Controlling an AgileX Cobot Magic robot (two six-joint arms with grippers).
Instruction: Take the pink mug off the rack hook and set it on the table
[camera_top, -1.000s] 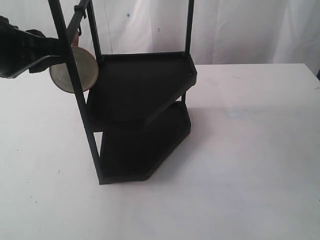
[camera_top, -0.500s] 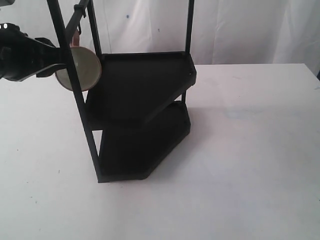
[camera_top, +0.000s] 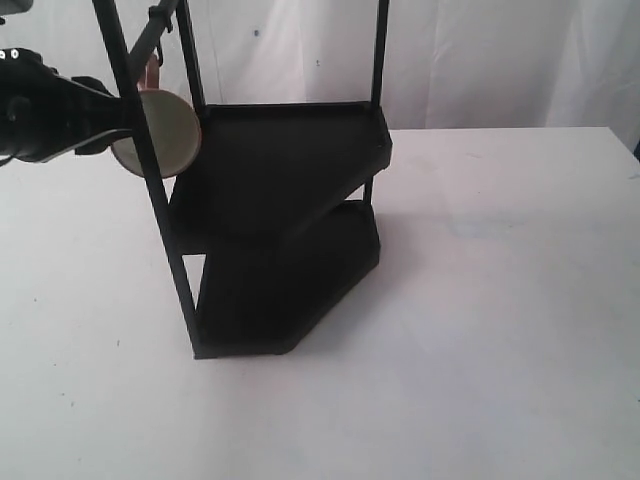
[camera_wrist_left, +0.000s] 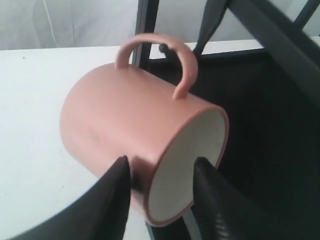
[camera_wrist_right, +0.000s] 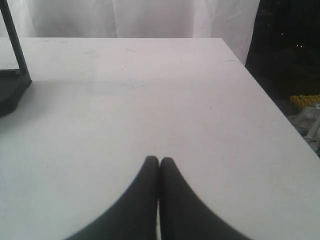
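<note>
The pink mug hangs sideways by its handle on the rack hook, whose ball tip shows through the handle loop. Its cream inside faces the exterior camera. My left gripper comes in from the left and is part open at the mug's lower rim, with one finger on the outer wall and the other finger across the opening. My right gripper is shut with nothing in it, low over the white table.
The tall black two-shelf rack stands left of centre; its front post crosses in front of the mug. A rack foot shows in the right wrist view. White curtain at the back; the table's edge drops off beside my right gripper.
My left arm has moved slightly right with the mug. The mug now tilts, its opening looking narrower. The rack's base has shifted slightly left and back. The right gripper's earlier position is not shown.
</note>
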